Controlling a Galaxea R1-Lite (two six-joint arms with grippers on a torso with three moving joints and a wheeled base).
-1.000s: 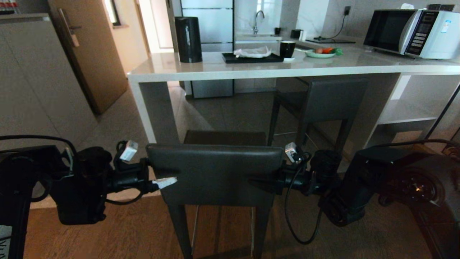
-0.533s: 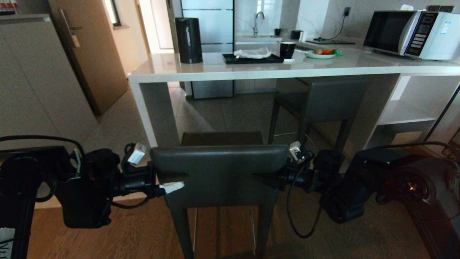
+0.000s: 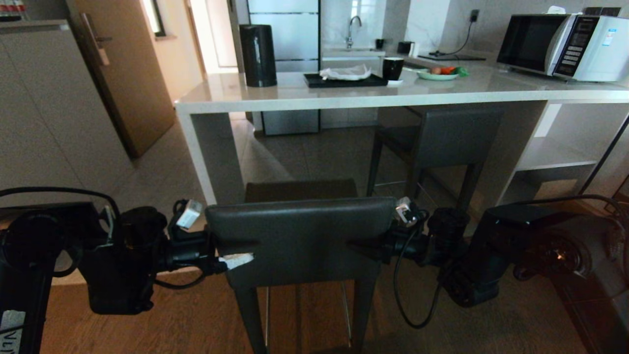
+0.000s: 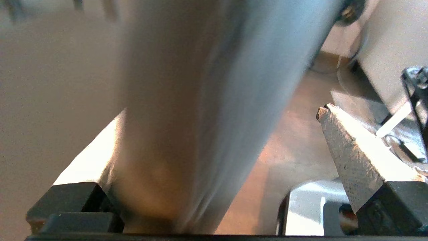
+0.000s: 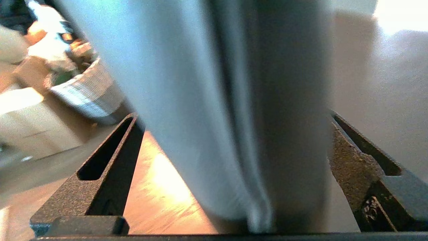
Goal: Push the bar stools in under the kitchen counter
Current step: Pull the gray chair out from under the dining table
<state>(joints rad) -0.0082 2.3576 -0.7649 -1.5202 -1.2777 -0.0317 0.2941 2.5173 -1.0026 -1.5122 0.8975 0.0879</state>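
Head view showed the near stool (image 3: 300, 236) standing short of the kitchen surface (image 3: 344, 96), backrest broadside between both arms. The left claw (image 3: 236, 250) and right claw (image 3: 361, 243), spread wide, straddled its two ends. The other stool (image 3: 444, 137) sat tucked under. Contact and the feet were hidden.
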